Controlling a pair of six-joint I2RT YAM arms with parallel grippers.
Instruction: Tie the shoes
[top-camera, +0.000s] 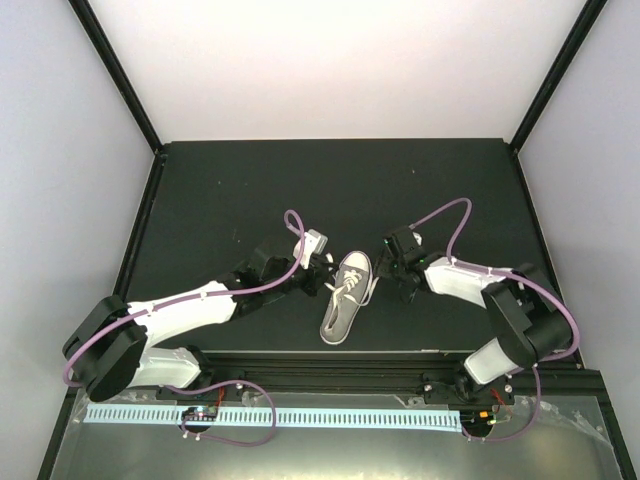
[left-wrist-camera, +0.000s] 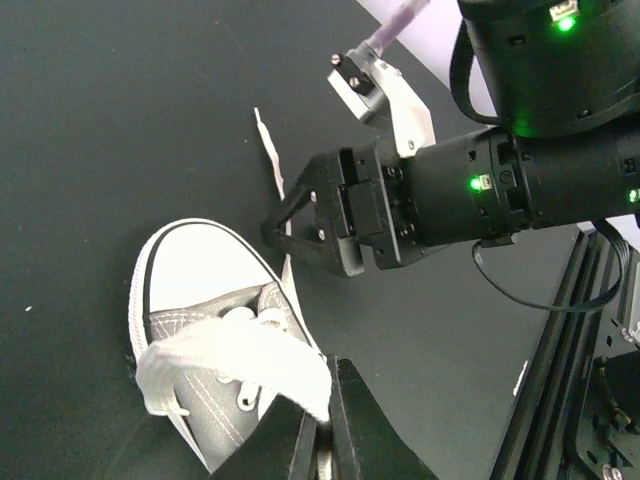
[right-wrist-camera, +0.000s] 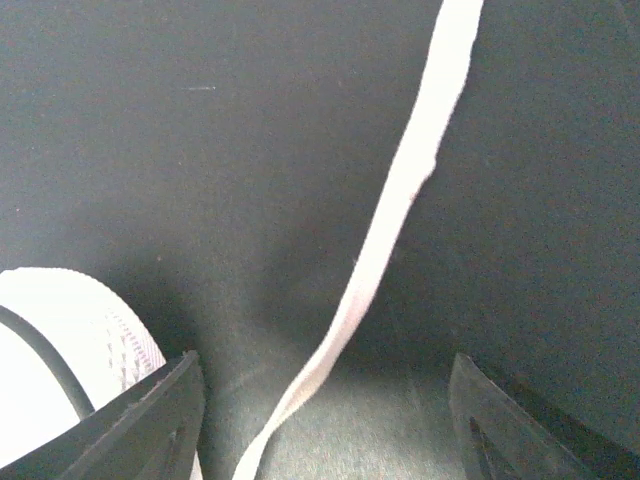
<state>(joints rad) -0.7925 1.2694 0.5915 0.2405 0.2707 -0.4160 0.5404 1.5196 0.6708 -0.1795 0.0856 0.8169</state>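
Observation:
The grey shoe (top-camera: 345, 300) with its white toe cap lies on the black mat, toe pointing away from the arm bases. My left gripper (top-camera: 324, 275) is at its left side. In the left wrist view this gripper (left-wrist-camera: 325, 425) is shut on a flat white lace (left-wrist-camera: 235, 365) pulled across the shoe's tongue (left-wrist-camera: 215, 320). My right gripper (top-camera: 393, 268) is low at the shoe's right, by the toe. Its fingers (right-wrist-camera: 150, 420) stand open on either side of the other lace (right-wrist-camera: 400, 190), which lies on the mat between them, untouched. The toe rubber (right-wrist-camera: 50, 340) shows at lower left.
The black mat (top-camera: 330, 190) is bordered by black posts and pale walls. A metal rail (top-camera: 330, 365) runs along the near edge, close behind the shoe's heel. The right arm's wrist (left-wrist-camera: 500, 180) hangs just beyond the toe in the left wrist view.

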